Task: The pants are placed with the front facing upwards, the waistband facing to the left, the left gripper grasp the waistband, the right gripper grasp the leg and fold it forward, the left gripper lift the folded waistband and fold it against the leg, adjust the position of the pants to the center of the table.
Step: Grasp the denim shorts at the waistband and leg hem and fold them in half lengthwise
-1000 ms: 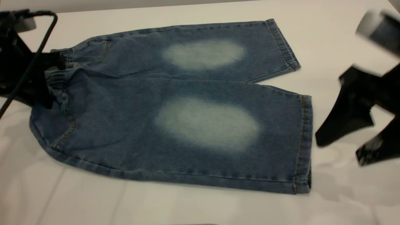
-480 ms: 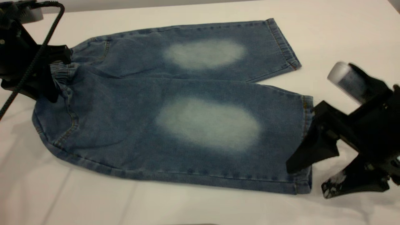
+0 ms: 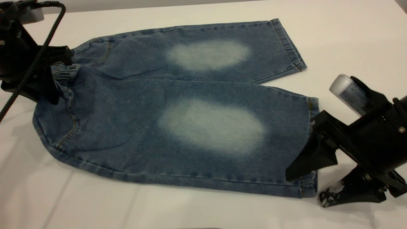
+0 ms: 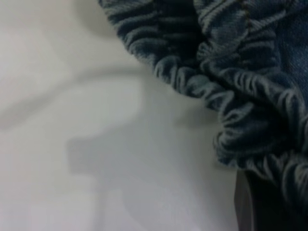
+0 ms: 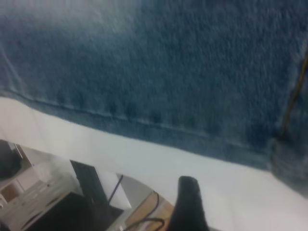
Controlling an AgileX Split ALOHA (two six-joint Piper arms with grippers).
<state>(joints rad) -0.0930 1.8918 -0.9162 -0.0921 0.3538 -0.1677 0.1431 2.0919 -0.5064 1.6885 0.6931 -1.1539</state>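
Left hand (image 3: 52,74) clamped on the waistband (image 3: 62,74), right hand (image 3: 308,184) spread at the near leg's hem.

At the surface's (image 3: 334,38) left edge, the left hand's dark fingers pinch the ruffled waistband, bunching it slightly. The pants (image 3: 178,105) lie flat, front up, legs running rightward with a pale oval on each. At the right, the right hand straddles the corner of the near leg (image 3: 206,127): one wedge finger lies over the denim hem, the white-flecked one on the bare surface just beside it.
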